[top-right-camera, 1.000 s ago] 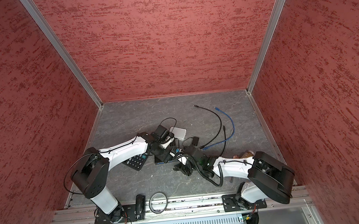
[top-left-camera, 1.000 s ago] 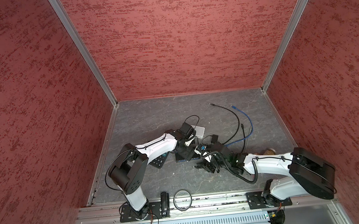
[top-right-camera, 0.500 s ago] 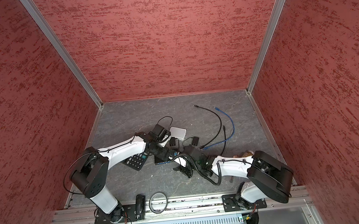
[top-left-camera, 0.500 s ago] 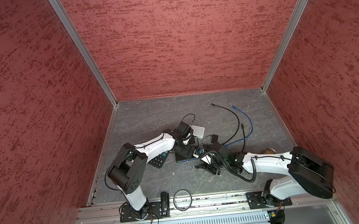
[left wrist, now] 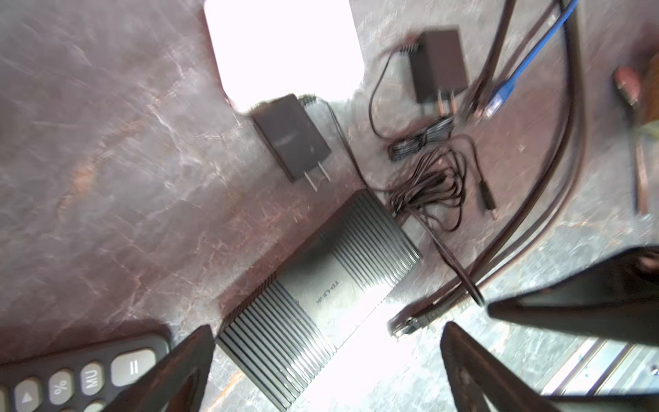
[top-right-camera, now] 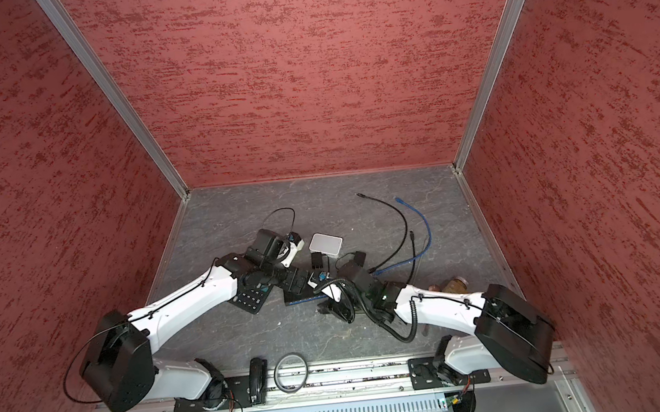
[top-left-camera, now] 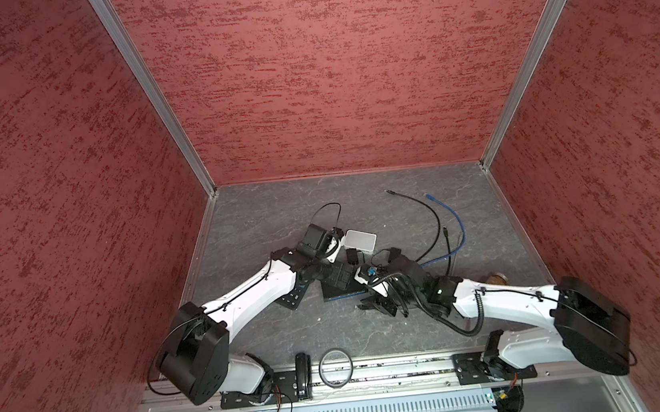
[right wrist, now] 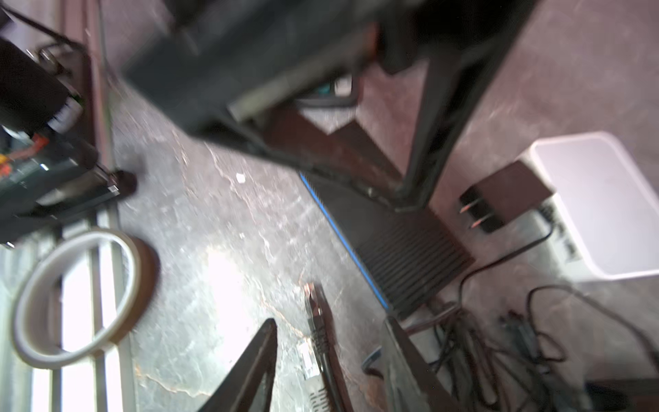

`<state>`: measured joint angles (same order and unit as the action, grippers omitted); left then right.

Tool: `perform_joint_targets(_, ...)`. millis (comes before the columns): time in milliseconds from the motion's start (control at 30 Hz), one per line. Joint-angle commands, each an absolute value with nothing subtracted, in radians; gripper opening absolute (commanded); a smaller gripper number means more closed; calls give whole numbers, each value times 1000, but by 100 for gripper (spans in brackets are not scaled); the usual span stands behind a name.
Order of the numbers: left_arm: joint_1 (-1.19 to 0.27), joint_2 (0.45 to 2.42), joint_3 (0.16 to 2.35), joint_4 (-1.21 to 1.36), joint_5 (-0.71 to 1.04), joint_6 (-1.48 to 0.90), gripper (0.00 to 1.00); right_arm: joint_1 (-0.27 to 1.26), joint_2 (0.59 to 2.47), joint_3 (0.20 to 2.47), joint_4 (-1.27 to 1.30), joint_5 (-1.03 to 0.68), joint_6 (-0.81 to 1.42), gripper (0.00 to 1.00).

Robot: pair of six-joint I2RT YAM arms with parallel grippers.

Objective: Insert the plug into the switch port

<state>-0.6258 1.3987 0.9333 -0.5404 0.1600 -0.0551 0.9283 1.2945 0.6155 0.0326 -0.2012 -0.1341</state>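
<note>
A booth of rough red plaster walls (top-left-camera: 306, 71) encloses a grey marbled tabletop (top-left-camera: 279, 212), seen from above. Two white-and-black robot arms reach in from the near rail and meet near the middle, the left arm (top-left-camera: 254, 294) and the right arm (top-left-camera: 509, 301).

Where they meet lies a flat, black, ribbed plastic network switch (left wrist: 321, 285) with a thin blue stripe along one long edge. No view shows its ports. On its back-wall side sit a small white rounded box (top-left-camera: 360, 240) and a black two-pronged power adapter (left wrist: 292, 139). A black calculator keypad (left wrist: 82, 374) lies partly under the left arm.

The left gripper (left wrist: 326, 326) hovers over one short end of the switch. Its fingers are spread wide, one to each side of the casing, with nothing between them but the switch below.

The right gripper (right wrist: 330, 320) hovers well above the table beside the blue-striped edge with its fingers parted. Below them lies the plug (right wrist: 316, 321), a clear-tipped network connector with a black ribbed boot on a black cable. A gap shows on each side of it, so it seems to lie loose on the table rather than pinched.

The plug's long axis runs along the right gripper's reach. Its nose pokes out just past the fingertips and its cable trails back toward that wrist. The nose points at a slant toward the striped edge, near a corner of the switch and apart from it. The right arm is much the nearer, so it looks the one to close on the boot.
</note>
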Motion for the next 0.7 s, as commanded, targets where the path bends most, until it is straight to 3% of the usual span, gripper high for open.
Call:
perform_joint_targets(0, -612, 1346, 900, -451, 179, -79, 100, 926, 1261, 663, -30, -246, -152, 47)
perform_joint_targets(200, -597, 1266, 842, -396, 158, -107, 100, 927, 1342, 715, -185, -218, -273, 42)
perform_joint_targets(667, -586, 1193, 767, -323, 160, -126, 100, 962, 1381, 715, -140, -296, -422, 33)
